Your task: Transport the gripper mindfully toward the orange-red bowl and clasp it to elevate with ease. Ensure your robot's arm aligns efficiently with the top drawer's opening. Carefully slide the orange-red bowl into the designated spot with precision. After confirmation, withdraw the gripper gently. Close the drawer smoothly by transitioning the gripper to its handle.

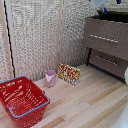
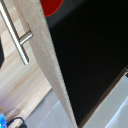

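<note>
The orange-red bowl [image 2: 51, 6] lies inside the dark interior of the top drawer [image 1: 107, 37], just behind the drawer front; only part of its rim shows in the wrist view, and the exterior view hides it. The drawer stands pulled out, its pale board edge [image 2: 47, 65] running across the wrist view. The silver handle [image 2: 15, 35] sits on the front face [image 1: 104, 38]. My gripper [image 1: 102, 6] hovers above the open drawer at the top of the exterior view, mostly cut off. One blue fingertip [image 2: 2, 120] shows at the wrist picture's edge, apart from the bowl.
A lower drawer [image 1: 107, 61] sits shut under the top one. On the wooden floor stand a red plastic basket [image 1: 21, 100], a small pink cup [image 1: 50, 77] and a colourful packet [image 1: 69, 73]. A woven folding screen stands behind.
</note>
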